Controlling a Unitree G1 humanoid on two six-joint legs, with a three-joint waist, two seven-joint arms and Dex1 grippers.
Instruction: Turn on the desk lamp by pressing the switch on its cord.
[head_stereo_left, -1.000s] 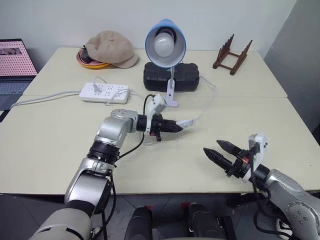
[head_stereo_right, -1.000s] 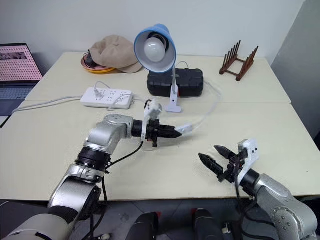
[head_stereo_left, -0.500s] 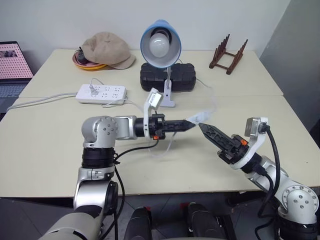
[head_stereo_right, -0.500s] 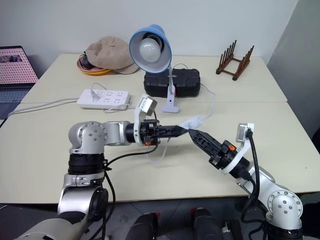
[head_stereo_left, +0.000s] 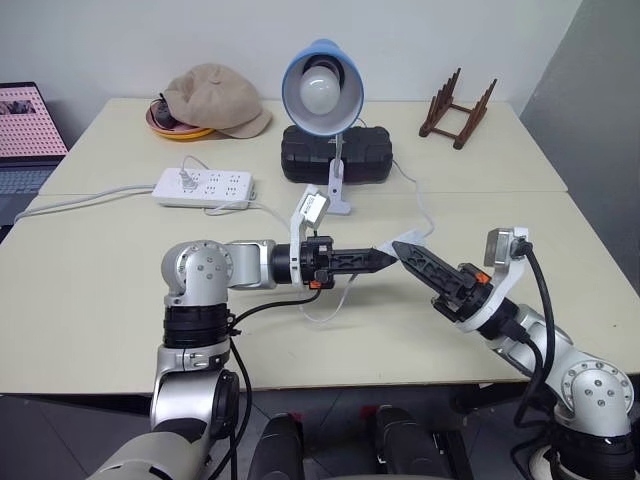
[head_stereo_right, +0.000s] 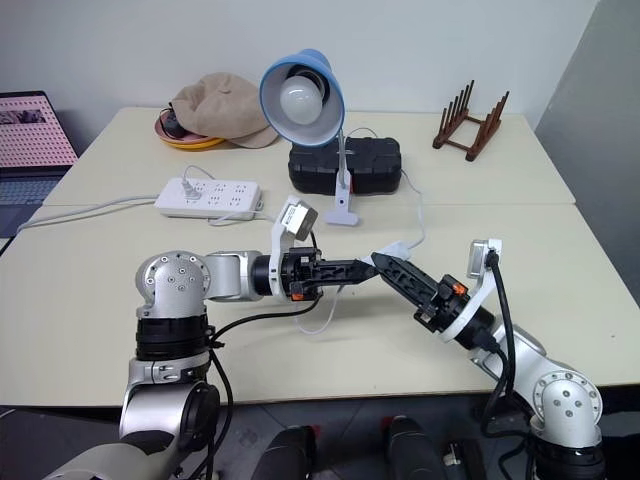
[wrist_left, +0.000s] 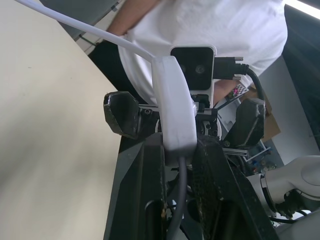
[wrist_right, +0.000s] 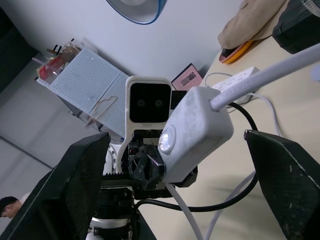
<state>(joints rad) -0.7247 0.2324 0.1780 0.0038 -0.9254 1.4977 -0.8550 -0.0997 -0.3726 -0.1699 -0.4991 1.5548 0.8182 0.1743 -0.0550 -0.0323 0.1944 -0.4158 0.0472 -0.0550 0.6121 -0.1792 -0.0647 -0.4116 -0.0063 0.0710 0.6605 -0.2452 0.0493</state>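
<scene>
The desk lamp (head_stereo_left: 322, 85), with its light-blue shade and white bulb, stands clipped at the table's middle back. Its thin white cord (head_stereo_left: 424, 214) runs forward from there to the switch (wrist_left: 172, 105). The switch is lifted off the table, and my left gripper (head_stereo_left: 380, 258) is shut on it and points level to the right. My right gripper (head_stereo_left: 408, 256) comes in from the right, tip to tip with the left. In the right wrist view its two fingers (wrist_right: 85, 185) stand open either side of the switch (wrist_right: 195, 132), with a gap on each side.
A white power strip (head_stereo_left: 205, 185) lies at the left, and a black case (head_stereo_left: 340, 155) sits behind the lamp's clip. Along the back are a beige cap (head_stereo_left: 215, 95) and a wooden rack (head_stereo_left: 460, 108), with a laptop (head_stereo_left: 25, 115) far left. A person in white (wrist_left: 225, 30) is behind.
Both grippers have risen off the table and come together. The left lifted the switch and rolled, and the right swung left until its open fingers flank the switch. The camera shifted too.
</scene>
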